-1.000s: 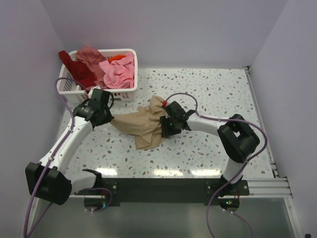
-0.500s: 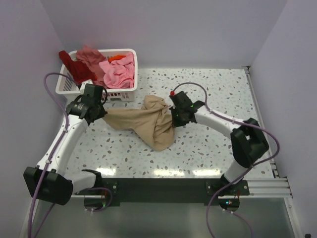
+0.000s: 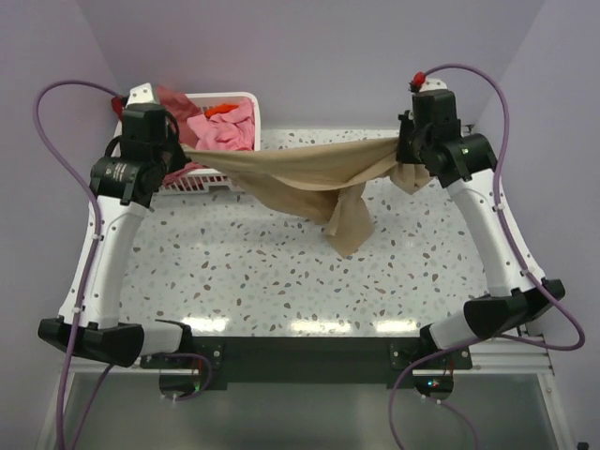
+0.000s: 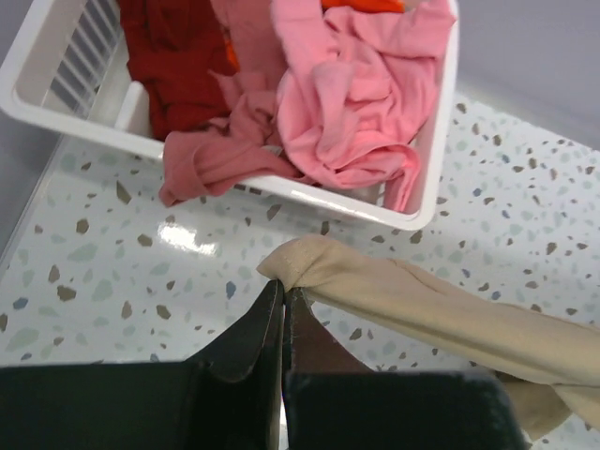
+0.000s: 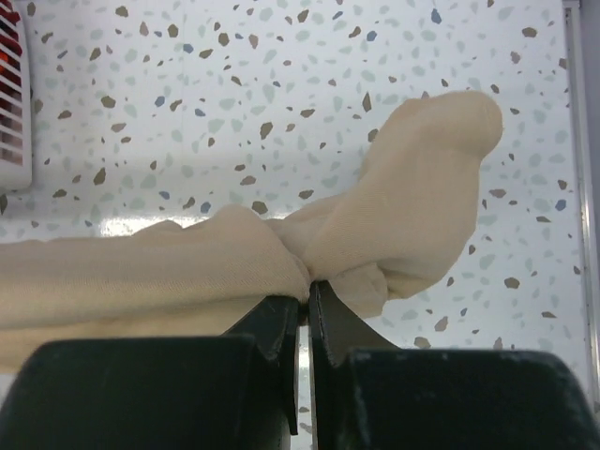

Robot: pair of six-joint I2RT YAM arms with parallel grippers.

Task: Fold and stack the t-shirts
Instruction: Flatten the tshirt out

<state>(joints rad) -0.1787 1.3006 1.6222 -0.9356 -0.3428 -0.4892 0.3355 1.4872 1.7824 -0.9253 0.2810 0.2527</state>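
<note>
- Our left hand (image 4: 283, 298) and right hand (image 5: 306, 292) each clamp a bunched end of the tan t-shirt (image 3: 298, 169).
- It spans the air just in front of the basket (image 4: 439, 131), its middle drooping toward the desk (image 3: 281, 272).
- Soft, light cloth; we judge shoulder seams the better hold.

Looking down from high up, far behind the left gripper (image 3: 181, 152) and right gripper (image 3: 401, 150). Peering close past each one's fingers (image 4: 246, 333). Sharing the tan shirt (image 3: 291, 169) just ahead.
</note>
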